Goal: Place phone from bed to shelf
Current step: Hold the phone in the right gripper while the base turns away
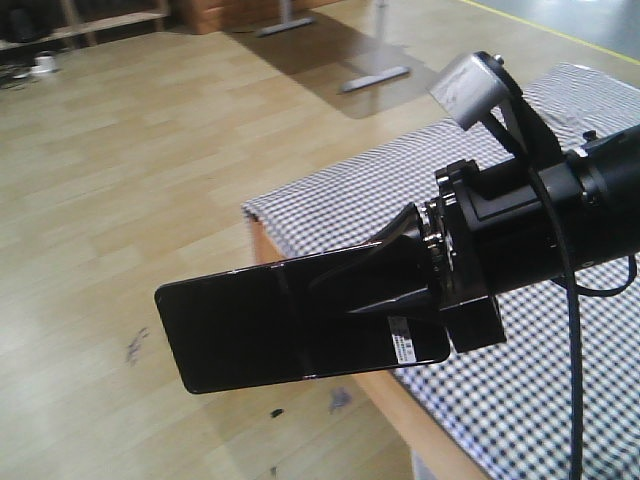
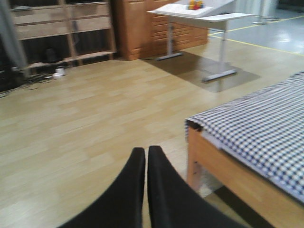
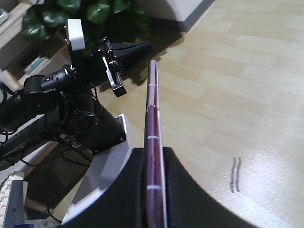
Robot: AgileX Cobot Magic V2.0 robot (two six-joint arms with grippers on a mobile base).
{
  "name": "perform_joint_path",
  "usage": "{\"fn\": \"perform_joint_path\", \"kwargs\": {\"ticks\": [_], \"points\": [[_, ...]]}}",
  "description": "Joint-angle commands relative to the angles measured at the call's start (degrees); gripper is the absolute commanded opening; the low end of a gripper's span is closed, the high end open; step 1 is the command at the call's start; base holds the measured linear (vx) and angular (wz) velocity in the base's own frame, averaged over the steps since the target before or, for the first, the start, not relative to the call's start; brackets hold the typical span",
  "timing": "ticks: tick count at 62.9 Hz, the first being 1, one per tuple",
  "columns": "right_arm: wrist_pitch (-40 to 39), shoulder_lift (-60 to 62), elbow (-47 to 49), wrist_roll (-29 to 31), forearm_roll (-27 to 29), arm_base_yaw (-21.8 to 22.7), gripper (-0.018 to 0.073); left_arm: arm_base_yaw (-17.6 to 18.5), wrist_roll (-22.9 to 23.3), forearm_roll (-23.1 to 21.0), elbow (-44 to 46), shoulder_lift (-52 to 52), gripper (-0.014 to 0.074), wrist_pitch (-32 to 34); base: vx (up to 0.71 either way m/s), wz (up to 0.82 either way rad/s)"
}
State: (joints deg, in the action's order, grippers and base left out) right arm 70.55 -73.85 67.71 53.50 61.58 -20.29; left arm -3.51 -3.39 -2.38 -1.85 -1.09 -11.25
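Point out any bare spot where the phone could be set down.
The bed is bare from its near corner back, as far as shown. The floor between it and the desk is open. Crowded: the shelf foot, with cables and a white object. The right claw holds the phone over floor.

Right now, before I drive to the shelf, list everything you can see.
phone: one, glossy black, held aloft
bed: one, black-and-white check, wooden frame, right of left wrist view
shelf: one, pale wood, far side of room
cabinet: one, brown wood, right of shelf
desk: one, white, beyond bed
plant: one, green, top of right wrist view
floor: one, pale planks, all around
right claw: one, black, shut on phone
left claw: one, black, shut, empty
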Motion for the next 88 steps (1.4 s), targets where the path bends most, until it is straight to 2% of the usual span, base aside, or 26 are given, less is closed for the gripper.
{"fn": "perform_joint_path", "kwargs": {"ticks": [1,49,88], "points": [[3.14,1.57,1.41,0.3,4.78,0.19,-0.0002,-0.02,0.0,-0.53,-0.41,-0.48,0.0001,3.99,-0.12,0.65],[3.14,1.57,1.41,0.3,4.78,0.19,-0.0002,-0.02,0.0,-0.53,-0.41,-0.48,0.0001,3.99,-0.09,0.57],[3.14,1.57,1.41,0.3,4.78,0.19,-0.0002,-0.02,0.0,-0.53,-0.41,-0.48,0.0001,3.99,0.03,0.16]]}}
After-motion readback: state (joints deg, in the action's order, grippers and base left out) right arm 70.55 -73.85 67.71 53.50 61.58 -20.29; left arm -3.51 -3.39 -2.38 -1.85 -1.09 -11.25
